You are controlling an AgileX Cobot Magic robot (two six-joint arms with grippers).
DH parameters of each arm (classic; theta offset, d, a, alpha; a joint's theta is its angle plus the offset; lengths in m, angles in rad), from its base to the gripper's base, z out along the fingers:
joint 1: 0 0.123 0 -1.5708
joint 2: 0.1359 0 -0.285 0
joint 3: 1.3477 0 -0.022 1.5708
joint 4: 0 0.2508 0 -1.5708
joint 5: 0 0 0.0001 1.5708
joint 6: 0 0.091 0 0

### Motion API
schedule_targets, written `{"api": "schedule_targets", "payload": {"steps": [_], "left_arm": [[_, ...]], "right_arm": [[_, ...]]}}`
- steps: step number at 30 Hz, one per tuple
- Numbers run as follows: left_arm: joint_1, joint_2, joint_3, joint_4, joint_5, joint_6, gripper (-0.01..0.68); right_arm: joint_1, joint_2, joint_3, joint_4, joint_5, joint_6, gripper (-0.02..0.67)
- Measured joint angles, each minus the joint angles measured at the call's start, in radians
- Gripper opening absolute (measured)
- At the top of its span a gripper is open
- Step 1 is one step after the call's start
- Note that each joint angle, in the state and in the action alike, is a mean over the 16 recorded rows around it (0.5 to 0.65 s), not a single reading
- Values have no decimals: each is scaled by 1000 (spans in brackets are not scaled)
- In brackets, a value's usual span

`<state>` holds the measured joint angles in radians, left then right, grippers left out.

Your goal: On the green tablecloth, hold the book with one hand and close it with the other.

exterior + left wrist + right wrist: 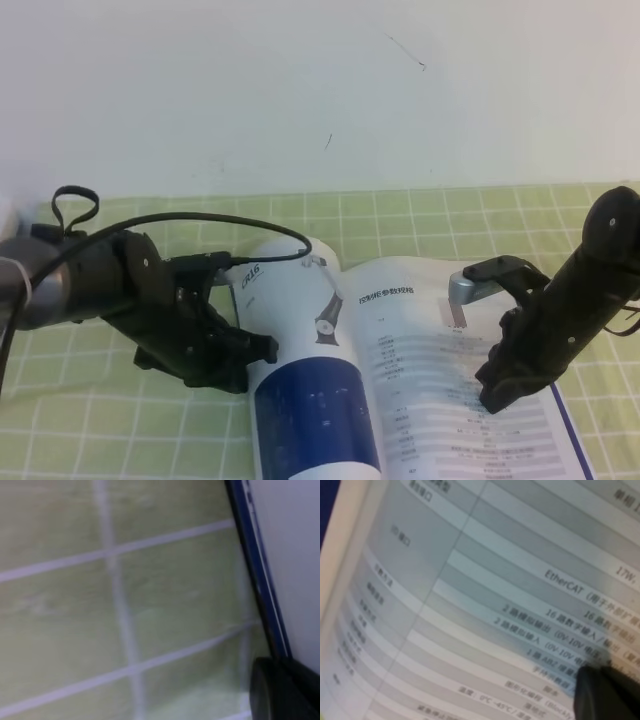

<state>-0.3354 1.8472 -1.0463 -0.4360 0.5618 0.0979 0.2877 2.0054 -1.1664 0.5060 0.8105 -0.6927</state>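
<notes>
**Book open, both arms on it**

We see the book (pixel 400 380) lying open on the green tablecloth (pixel 90 440) near the front edge. Our left gripper (pixel 235 350) sits at the raised left page; we cannot tell its finger spread. Our right gripper (pixel 495 390) presses the right page, its dark fingers together.

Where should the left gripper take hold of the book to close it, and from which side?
Probably the outer edge of the left page, approached from the left: that page already curls up off the green tablecloth, so the left gripper can get beneath it while the right gripper presses the opposite page.
</notes>
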Motion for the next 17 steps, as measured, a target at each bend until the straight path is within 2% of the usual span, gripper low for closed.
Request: {"api": "schedule_targets", "payload": {"steps": [10, 17], "left_arm": [[-1, 3, 0, -650, 56, 563, -3], [-1, 3, 0, -908, 110, 806, -3]], "right_arm": [[0, -9, -23, -13, 2, -23, -3], [0, -17, -41, -35, 8, -31, -3]]}}
